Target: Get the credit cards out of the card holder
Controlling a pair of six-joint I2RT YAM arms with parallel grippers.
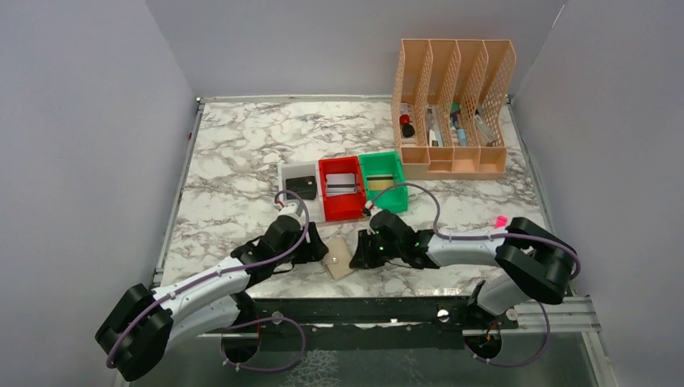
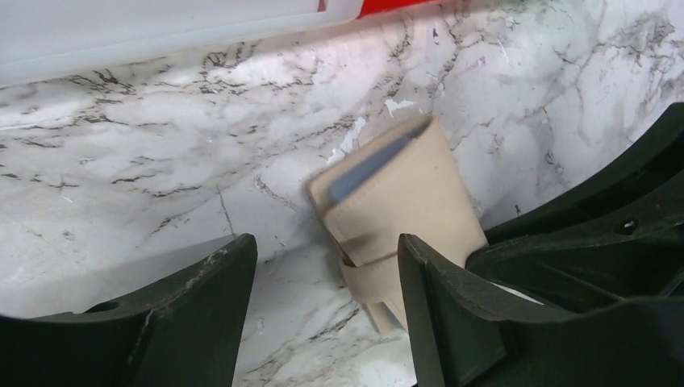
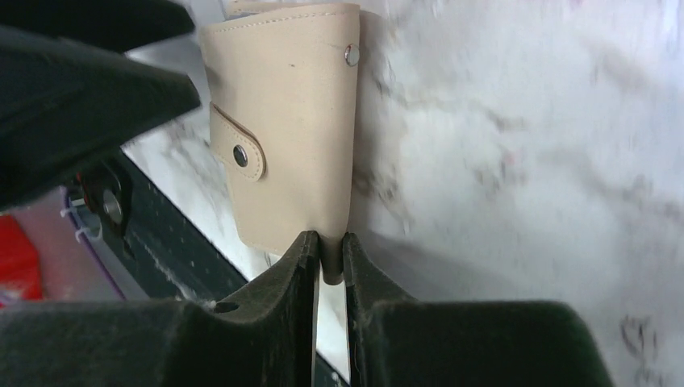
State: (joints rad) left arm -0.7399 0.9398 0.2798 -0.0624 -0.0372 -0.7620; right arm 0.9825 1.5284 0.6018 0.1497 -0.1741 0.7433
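Jaws of the right gripper (image 3: 329,246) clamp one edge of the card holder (image 3: 282,121); left gripper (image 2: 325,250) jaws stand apart. Opening stage, probably; next, spread the covers.

In the left wrist view the wallet (image 2: 403,201) is blurred, its lower right corner hidden behind a finger (image 2: 452,314) of the left claw (image 2: 324,254); whether cards sit inside cannot be told. The white tray (image 2: 161,32) runs off the upper edge. The rack's (image 1: 454,105) contents are too small to name.
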